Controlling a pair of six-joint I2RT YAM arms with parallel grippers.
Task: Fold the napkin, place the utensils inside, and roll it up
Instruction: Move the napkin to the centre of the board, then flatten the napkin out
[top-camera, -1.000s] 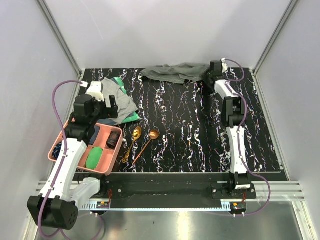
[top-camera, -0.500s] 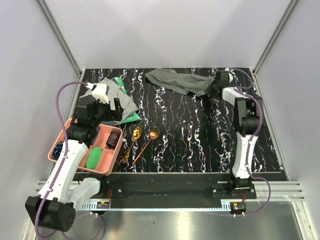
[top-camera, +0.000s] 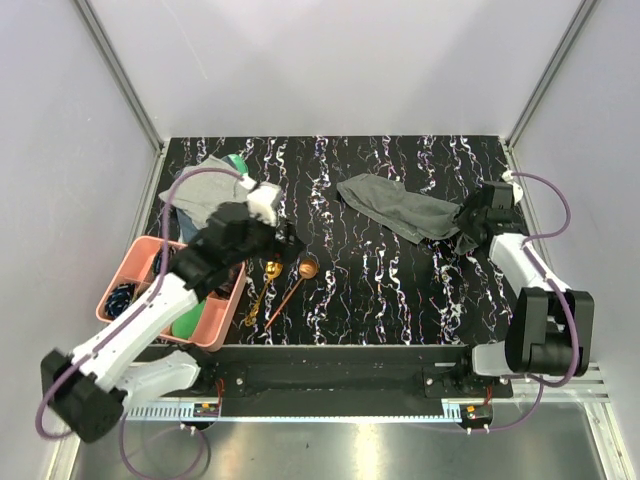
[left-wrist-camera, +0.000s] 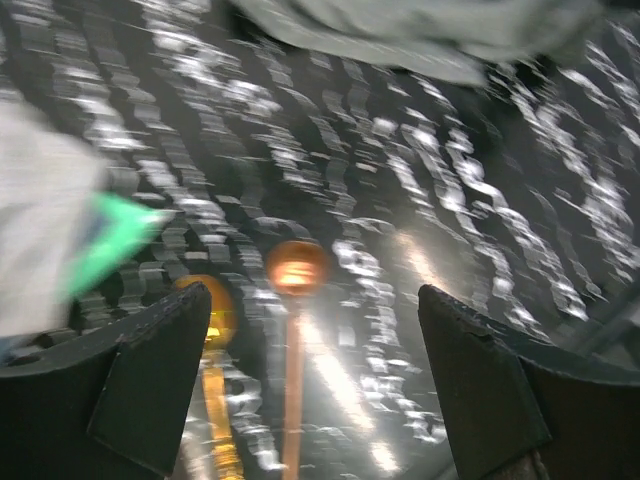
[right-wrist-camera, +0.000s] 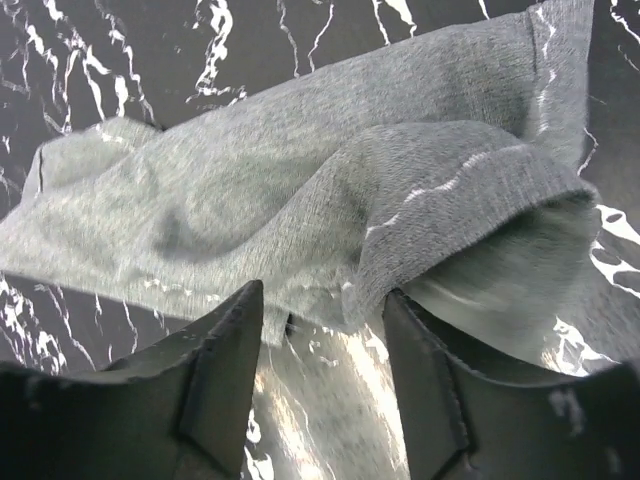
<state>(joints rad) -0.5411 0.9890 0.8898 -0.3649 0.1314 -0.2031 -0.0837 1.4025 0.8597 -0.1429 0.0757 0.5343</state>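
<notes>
The napkin lies crumpled on the black marbled table, right of centre. It fills the right wrist view, napkin, with a folded hem just beyond my fingertips. My right gripper stands open at the napkin's near right end and holds nothing. The utensils lie side by side at front left: a gold spoon and a copper spoon. My left gripper hovers open over the spoons, with the copper handle between its fingers. Its left finger partly hides the gold bowl.
A pink tray holding a green item and dark objects sits at the left edge. A lighter grey cloth over a green item lies behind it.
The right arm dragged the napkin from the back of the table toward the middle right, then opened its jaws. The left arm swung right from above the tray to above the spoons.
</notes>
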